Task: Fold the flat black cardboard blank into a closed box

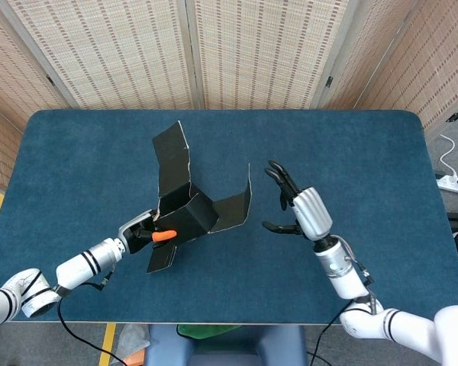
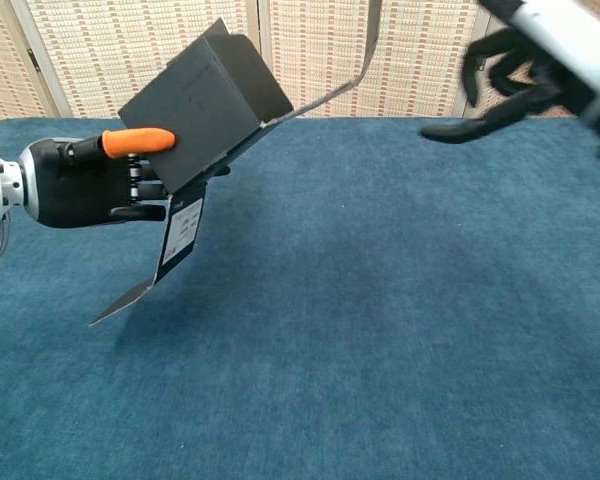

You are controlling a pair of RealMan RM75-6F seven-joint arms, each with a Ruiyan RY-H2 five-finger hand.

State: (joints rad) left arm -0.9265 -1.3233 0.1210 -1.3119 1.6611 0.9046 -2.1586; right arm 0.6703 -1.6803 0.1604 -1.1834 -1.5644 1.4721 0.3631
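The left hand (image 2: 85,185) grips the half-folded black cardboard box (image 2: 200,100) and holds it tilted in the air above the blue table (image 1: 351,152), with one orange-tipped finger (image 2: 140,141) pressed against its side wall. The right hand (image 1: 299,210) holds nothing — its dark fingers are spread apart, just beside the box's right flap without touching it.

From the head view the box's shape reads best: a squared middle section near the left hand, a long panel (image 1: 173,160) rising toward the back of the table, a flap (image 1: 234,202) standing up on the right, and a smaller flap (image 1: 160,258) hanging toward the near edge. That view also shows the left arm (image 1: 69,271) reaching in from the lower left corner, and a white power strip (image 1: 454,183) on the floor beyond the table's right side.

The chest view shows what the top-down one cannot — the box is clear of the table, and the hanging flap carries a small white label (image 2: 185,222) on its underside. Here the right hand is only partly in frame at the upper right. Slatted screens (image 1: 252,49) stand behind the table.
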